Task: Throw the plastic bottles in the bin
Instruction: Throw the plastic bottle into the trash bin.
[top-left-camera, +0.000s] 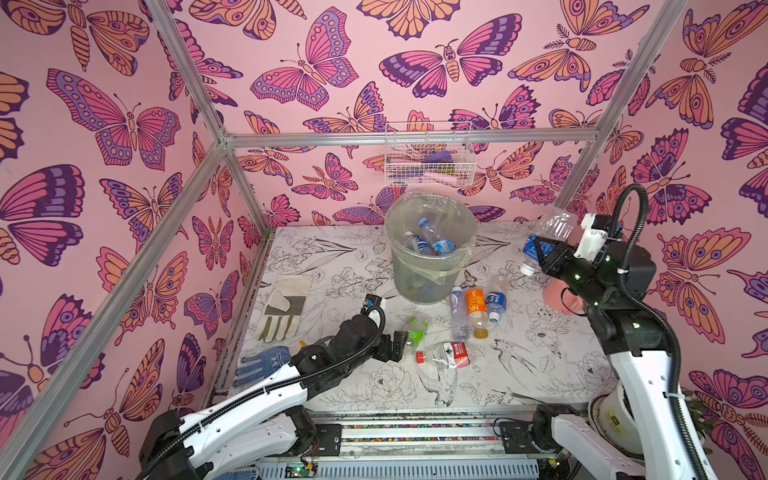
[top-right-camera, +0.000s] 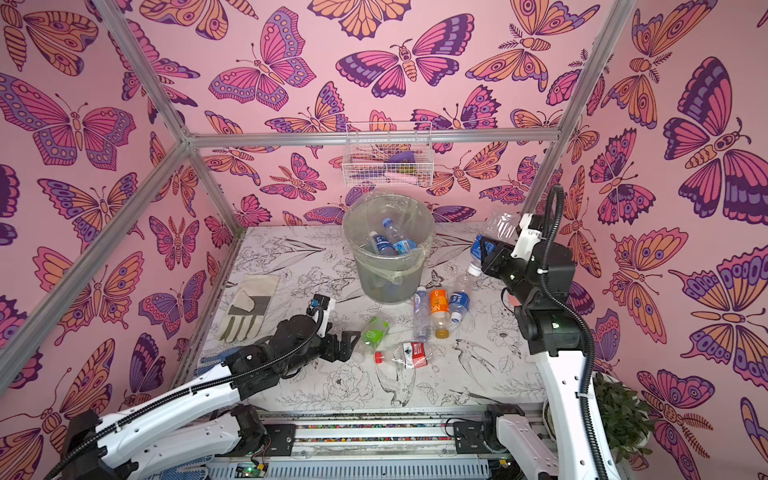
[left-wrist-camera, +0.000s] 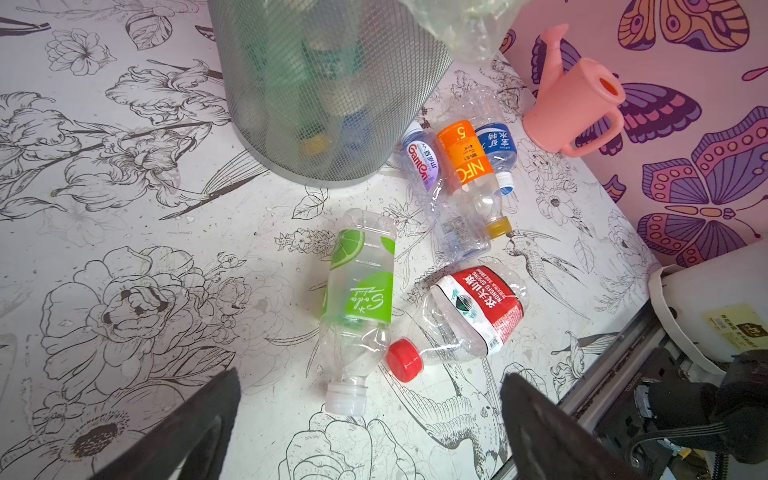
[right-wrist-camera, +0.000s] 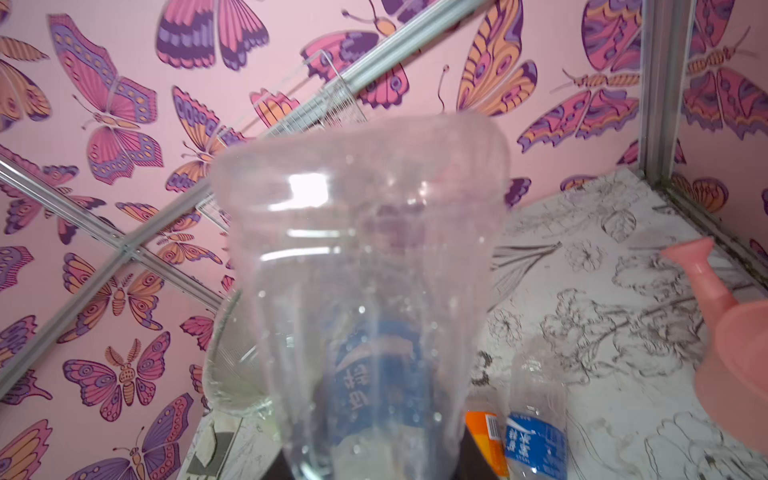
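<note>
In both top views the right gripper (top-left-camera: 544, 249) clamps a blue bottle (top-left-camera: 557, 226) above the desk (top-left-camera: 519, 365) near its right edge, the left gripper (top-left-camera: 397, 343) hangs wide open and empty beside a green bottle (top-left-camera: 417, 333), and the bin (top-left-camera: 415, 282) stands by the back edge.

light: bright, even | shadows: faint | right wrist: bottle (right-wrist-camera: 357, 291) blurred, glare spot | top views: sharp

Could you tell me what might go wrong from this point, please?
The right gripper holds a blue bottle beside the bin, not over it; a release now would likely miss. The open left gripper faces the green bottle, whose neck lies close to the red bottle; closing may knock that one away.
</note>
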